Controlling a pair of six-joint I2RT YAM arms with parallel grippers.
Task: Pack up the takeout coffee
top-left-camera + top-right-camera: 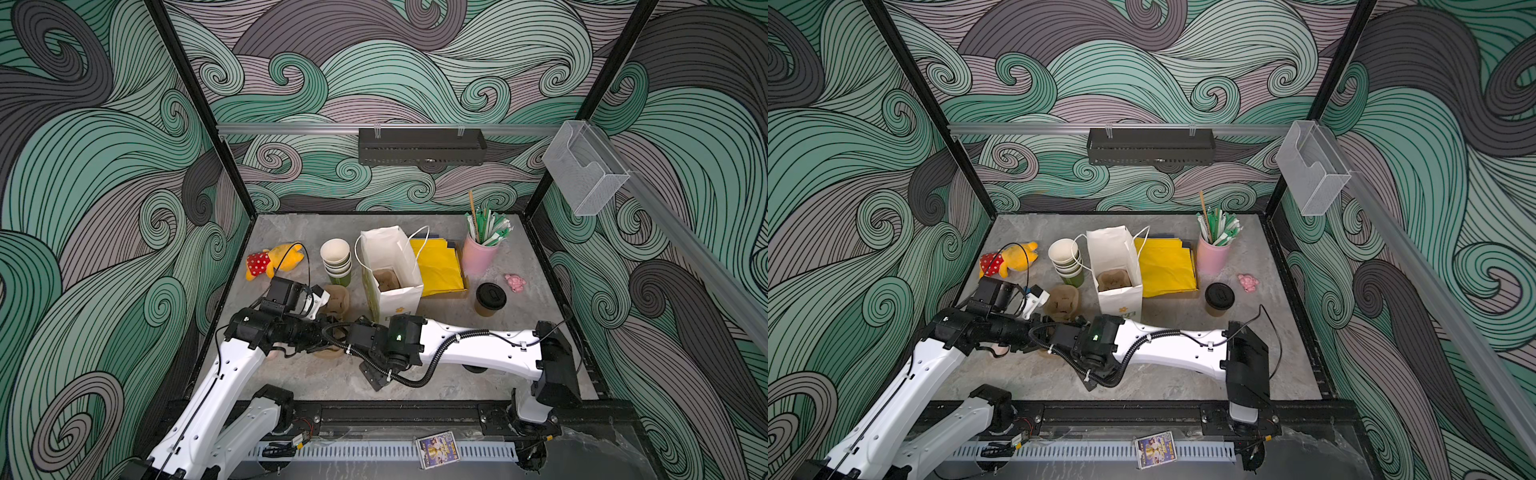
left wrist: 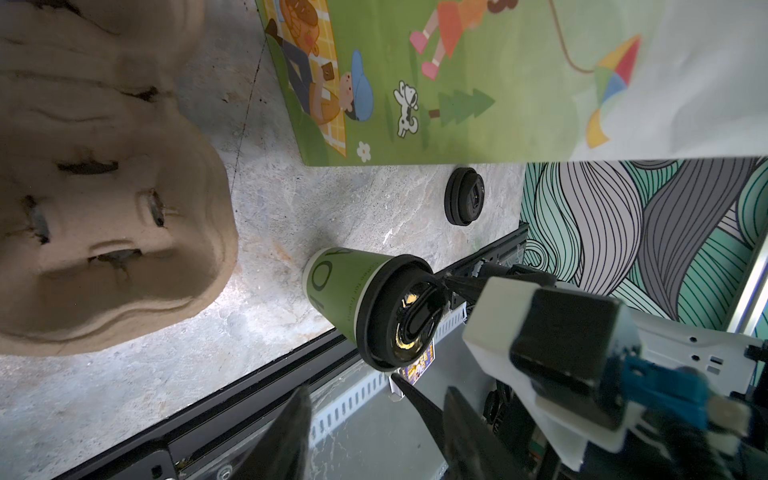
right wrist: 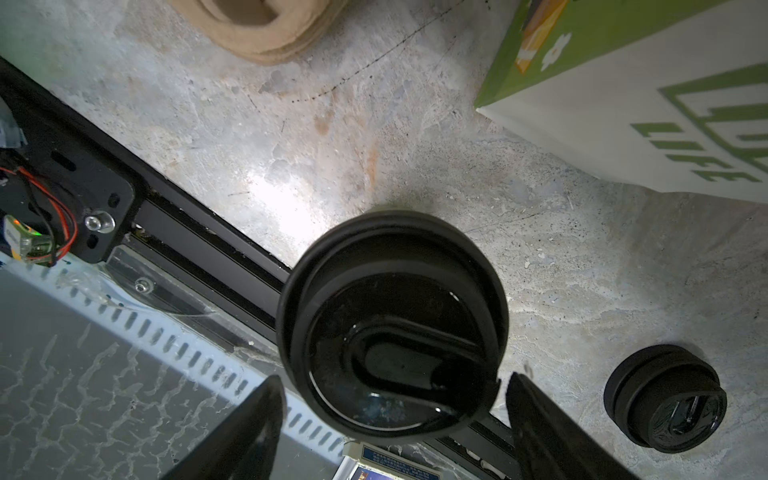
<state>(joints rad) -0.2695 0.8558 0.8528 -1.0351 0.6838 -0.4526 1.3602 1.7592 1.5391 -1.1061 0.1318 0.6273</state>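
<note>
The right pincer (image 3: 392,380) is spread wide, the green lidded cup (image 2: 332,286) standing on the table (image 3: 291,124) between its fingers (image 3: 257,415). Pinch only the lid (image 3: 390,332) and it may pop off, or the cup topple.

Walls (image 1: 374,62) on 3 sides carry a print of curling waves in teal, grey and mauve, outlined in black. 2 black posts (image 1: 195,95) stand at the back corners. An aluminium rail (image 1: 291,129) runs across the back wall, and a black perforated tray (image 1: 422,146) hangs from it. A silver-grey wire-mesh holder (image 1: 586,170) is fixed to the rail on the right-hand wall. The counter (image 1: 291,232) is mottled grey stone, with a bright patch of light (image 3: 282,208) in the right wrist view. A black frame bar (image 1: 395,413) edges its front, with a pale slotted cable duct (image 1: 374,451) beyond it.
</note>
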